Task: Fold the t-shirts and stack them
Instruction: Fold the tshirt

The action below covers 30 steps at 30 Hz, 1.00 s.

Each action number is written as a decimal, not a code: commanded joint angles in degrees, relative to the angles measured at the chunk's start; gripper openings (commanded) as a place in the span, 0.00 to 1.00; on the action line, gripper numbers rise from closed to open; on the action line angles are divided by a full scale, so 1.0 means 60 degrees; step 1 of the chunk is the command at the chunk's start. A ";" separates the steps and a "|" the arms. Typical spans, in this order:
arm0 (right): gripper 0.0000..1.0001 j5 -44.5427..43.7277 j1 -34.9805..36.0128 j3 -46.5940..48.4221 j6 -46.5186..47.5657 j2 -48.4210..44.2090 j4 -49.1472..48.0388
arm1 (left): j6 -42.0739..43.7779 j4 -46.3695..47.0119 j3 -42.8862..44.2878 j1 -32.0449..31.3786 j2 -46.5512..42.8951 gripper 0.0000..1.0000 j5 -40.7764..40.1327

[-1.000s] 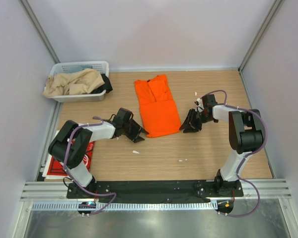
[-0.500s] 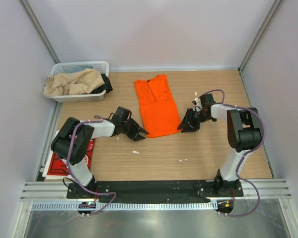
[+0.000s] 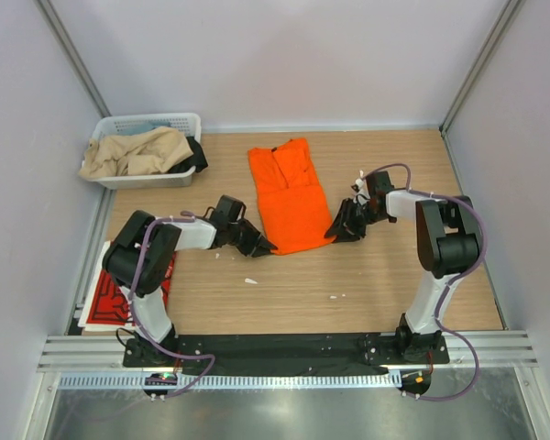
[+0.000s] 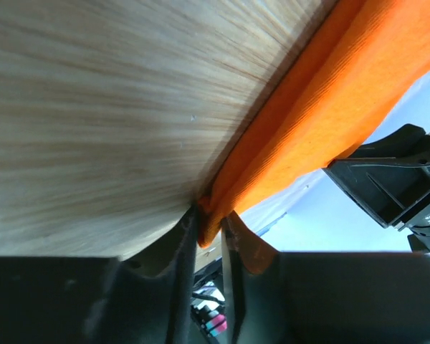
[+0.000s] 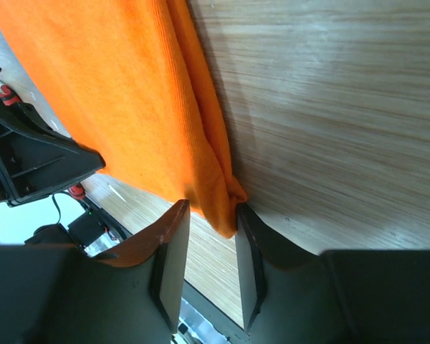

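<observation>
The orange t-shirt (image 3: 291, 197) lies flat on the wooden table, folded into a long strip with the collar at the far end. My left gripper (image 3: 261, 246) sits low at its near-left corner. In the left wrist view that gripper (image 4: 209, 218) is shut on the orange t-shirt (image 4: 330, 93), pinching the corner. My right gripper (image 3: 337, 229) is at the near-right corner. There the gripper (image 5: 211, 215) stands open around the corner of the t-shirt (image 5: 122, 93), which touches only one finger. A red and white t-shirt (image 3: 96, 298) with a black pattern lies at the near left, partly under the left arm.
A white slatted basket (image 3: 151, 119) at the far left holds beige cloth (image 3: 137, 151) and a dark piece (image 3: 197, 158). Small white scraps (image 3: 250, 280) lie on the wood near the arms. Grey walls close in on three sides.
My left gripper has slid a little right onto the shirt's near-left corner and closed on it. The right gripper has edged left so the near-right corner sits between its fingers.
</observation>
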State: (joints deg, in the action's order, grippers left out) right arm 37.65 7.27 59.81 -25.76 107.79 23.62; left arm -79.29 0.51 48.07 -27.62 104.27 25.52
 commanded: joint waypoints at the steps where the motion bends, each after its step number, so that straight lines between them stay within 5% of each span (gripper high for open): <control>1: 0.37 -0.1089 0.0268 -0.0110 0.0221 0.0566 -0.0347 | 0.0807 -0.1155 -0.0307 0.0003 0.0800 0.18 -0.1191; 4: 0.26 -0.1089 0.0312 -0.0183 0.0221 0.0537 -0.0406 | 0.0924 -0.1126 -0.0366 0.0018 0.0713 0.00 -0.1191; 8: 0.01 -0.1191 0.0356 -0.0519 0.0192 0.0303 -0.0289 | 0.1128 -0.1155 -0.0731 0.0105 0.0289 0.00 -0.1221; 19: 0.01 -0.1558 0.1599 -0.3446 -0.0891 -0.3089 -0.0464 | 0.1759 -0.1579 -0.2648 -0.0317 -0.2244 0.00 -0.1045; 30: 0.01 -0.2568 0.4189 -0.6144 -0.3996 -0.8790 -0.0011 | 0.0618 -0.3951 -0.4320 -0.2425 -0.7718 0.00 -0.2333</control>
State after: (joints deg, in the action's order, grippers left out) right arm 27.09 28.82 25.36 -42.26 62.08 20.97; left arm -73.56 -14.17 23.49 -39.16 65.04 17.47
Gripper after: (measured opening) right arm 0.052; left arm 0.012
